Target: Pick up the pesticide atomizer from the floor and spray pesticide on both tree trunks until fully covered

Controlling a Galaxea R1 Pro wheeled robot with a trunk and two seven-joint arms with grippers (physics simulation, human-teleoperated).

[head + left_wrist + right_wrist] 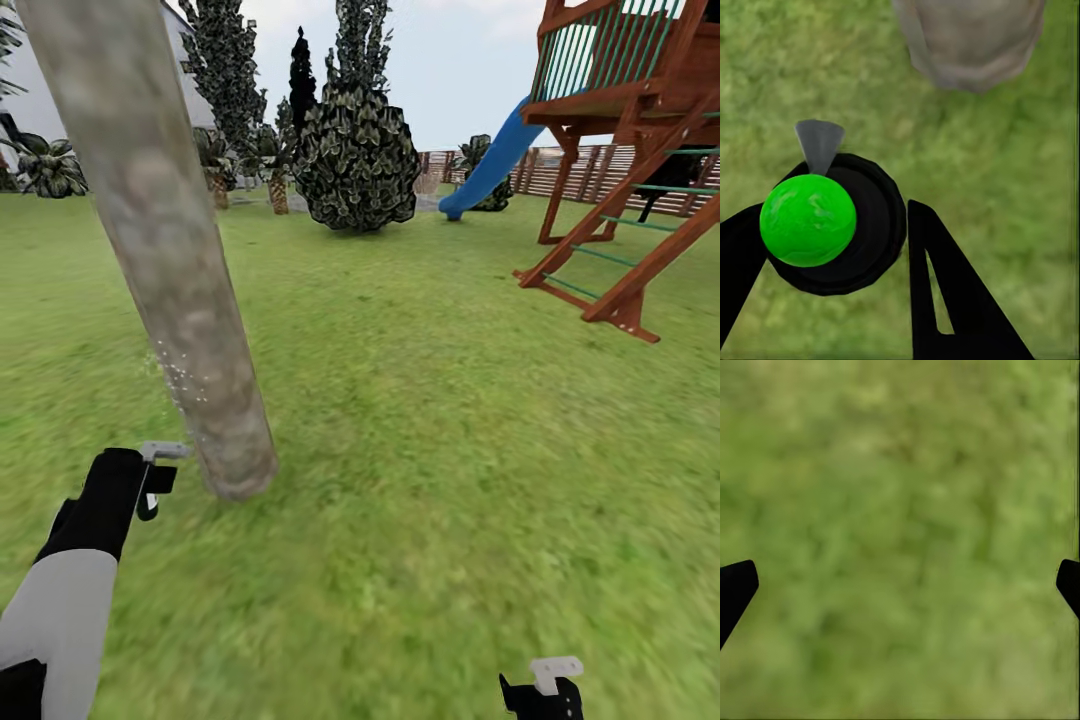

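At lower left, the left gripper (150, 480) pinches the small dark pesticide atomizer (832, 221) beside the thick mottled grey-brown tree trunk (170, 260). The right gripper (900, 585) is spread wide over the grass. The spray may miss the higher bark if the nozzle stays low.

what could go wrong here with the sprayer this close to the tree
The left gripper holds the sprayer low beside the trunk, and spray flecks show on just one small patch, so much of the bark may stay uncovered. The arm is near the trunk's base and could bump it when lifting. The right gripper hangs open over grass, idle.
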